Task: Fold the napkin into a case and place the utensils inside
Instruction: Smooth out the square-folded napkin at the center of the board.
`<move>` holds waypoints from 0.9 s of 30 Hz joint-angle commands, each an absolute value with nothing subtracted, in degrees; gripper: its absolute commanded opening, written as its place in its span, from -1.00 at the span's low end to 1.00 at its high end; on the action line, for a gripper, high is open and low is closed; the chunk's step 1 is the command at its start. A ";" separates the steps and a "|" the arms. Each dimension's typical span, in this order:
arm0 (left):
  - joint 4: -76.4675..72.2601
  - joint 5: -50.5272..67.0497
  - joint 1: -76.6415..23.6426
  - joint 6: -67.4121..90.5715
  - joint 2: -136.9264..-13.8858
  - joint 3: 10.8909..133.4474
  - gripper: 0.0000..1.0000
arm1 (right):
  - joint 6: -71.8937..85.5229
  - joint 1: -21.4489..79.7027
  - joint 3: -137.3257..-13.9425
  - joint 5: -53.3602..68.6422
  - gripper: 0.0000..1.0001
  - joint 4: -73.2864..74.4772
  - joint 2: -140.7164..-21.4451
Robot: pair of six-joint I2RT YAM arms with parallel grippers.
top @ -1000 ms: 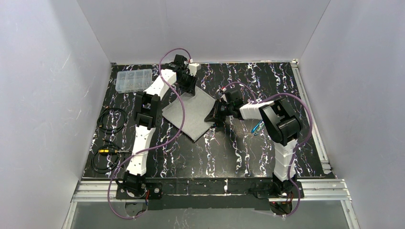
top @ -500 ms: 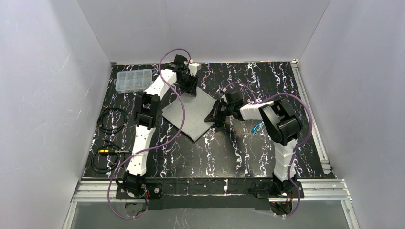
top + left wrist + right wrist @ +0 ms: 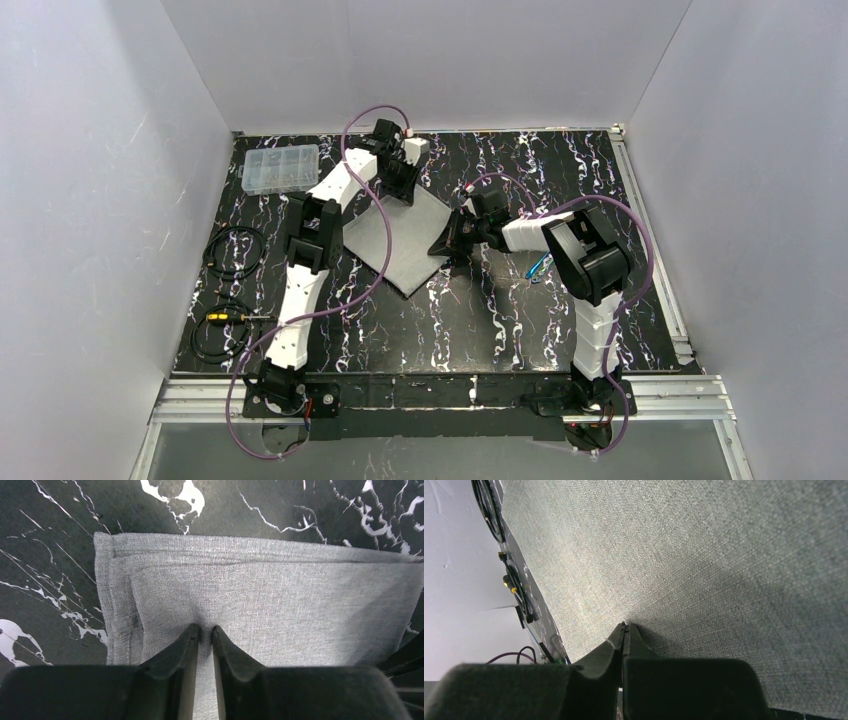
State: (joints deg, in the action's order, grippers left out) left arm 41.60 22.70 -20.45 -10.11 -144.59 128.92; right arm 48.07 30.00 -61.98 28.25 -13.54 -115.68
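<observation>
White walls (image 3: 430, 60) close in a black table (image 3: 520, 330) veined with white marbling.

From above, the left arm (image 3: 300, 290) stretches far forward, its wrist turned down. The left pincer (image 3: 402, 185) stands over the far corner of the soft light-grey cloth napkin (image 3: 400, 245), which lies flat as a tilted rectangle at mid-table. The right arm (image 3: 590, 260) is bent sharply at the elbow and reaches in leftward, so the right pincer (image 3: 448, 245) sits at the napkin's right corner. Slim shiny metal utensils (image 3: 540, 267), one of them bright blue, lie on the bare table beside the right arm, apart from the napkin. A clear plastic compartment box (image 3: 280, 168) sits at the far left; its contents are too small to tell. Coiled black cables (image 3: 234, 250) lie along the left edge.

On the left wrist camera, the left pincer (image 3: 204, 629) is nearly closed and pinches a ridge of the napkin's cloth. Its tips rest at the napkin (image 3: 280, 595), whose hemmed edges show a second layer set just inside them.

On the right wrist camera, the right pincer (image 3: 625, 626) has its tips closed together against the napkin (image 3: 674, 540), which fills most of the view. Whether any cloth is pinched between them I cannot tell.
</observation>
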 commanded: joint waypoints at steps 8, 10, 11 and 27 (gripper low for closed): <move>46.16 22.59 -23.01 -10.41 -139.29 125.84 -1.00 | 48.33 29.78 -61.46 28.39 -0.88 -15.64 -118.40; 45.93 23.35 -22.94 -9.60 -136.99 123.96 -1.00 | 48.21 29.74 -61.40 28.38 -0.88 -15.73 -118.62; 45.65 23.58 -22.98 -9.32 -135.55 123.11 -1.00 | 48.13 29.78 -61.35 28.33 -0.89 -15.73 -118.79; 40.16 20.69 -27.29 -12.56 -121.73 109.44 -1.00 | 47.83 29.72 -61.21 27.95 -0.90 -15.67 -120.02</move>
